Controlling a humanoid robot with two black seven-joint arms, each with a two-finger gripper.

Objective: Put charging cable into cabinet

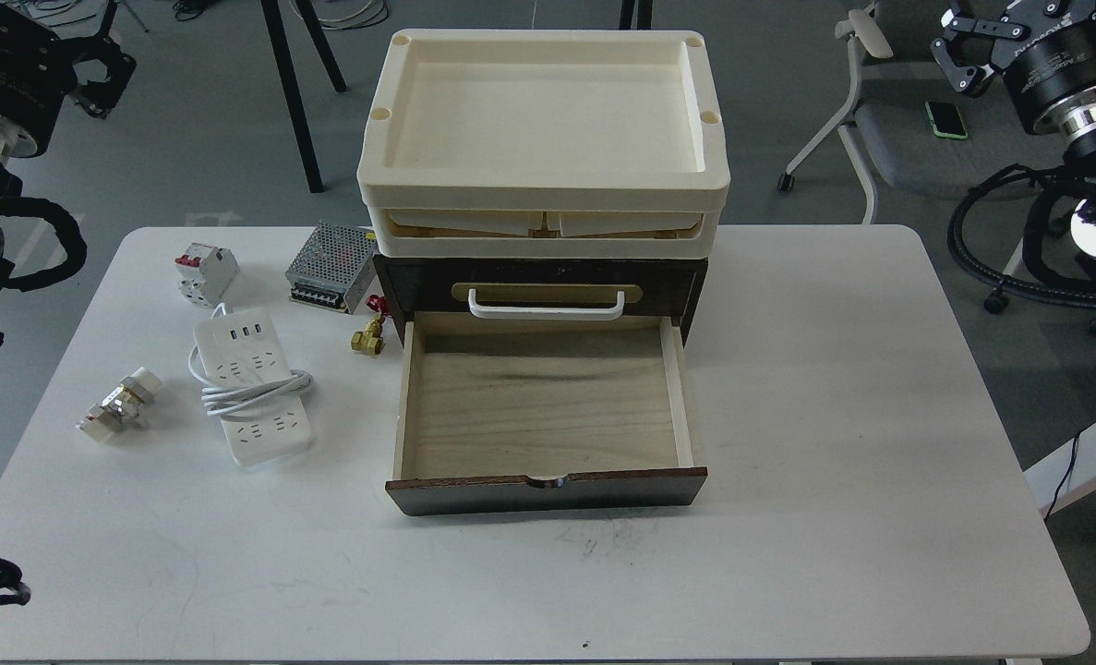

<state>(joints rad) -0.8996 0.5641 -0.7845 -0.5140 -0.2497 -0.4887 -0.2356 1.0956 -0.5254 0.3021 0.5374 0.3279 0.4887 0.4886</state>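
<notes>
The charging cable (250, 388), a white power strip with its cord coiled round its middle, lies on the white table (834, 388), left of the cabinet. The cabinet (548, 277) is dark brown. Its lower drawer (543, 402) is pulled out, and the pale wood inside is empty. The upper drawer is shut and has a white handle (546, 305). My left gripper (100, 69) hangs high at the far left, off the table and far from the cable. My right gripper (965, 51) is high at the far right. Both are dark, and their fingers cannot be told apart.
A cream plastic tray (544, 189) sits on top of the cabinet. A white-and-red circuit breaker (206, 272), a metal mesh power supply (331, 268), a brass valve (368, 340) and a small metal fitting (121, 405) lie around the cable. A chair (889, 139) stands beyond the table.
</notes>
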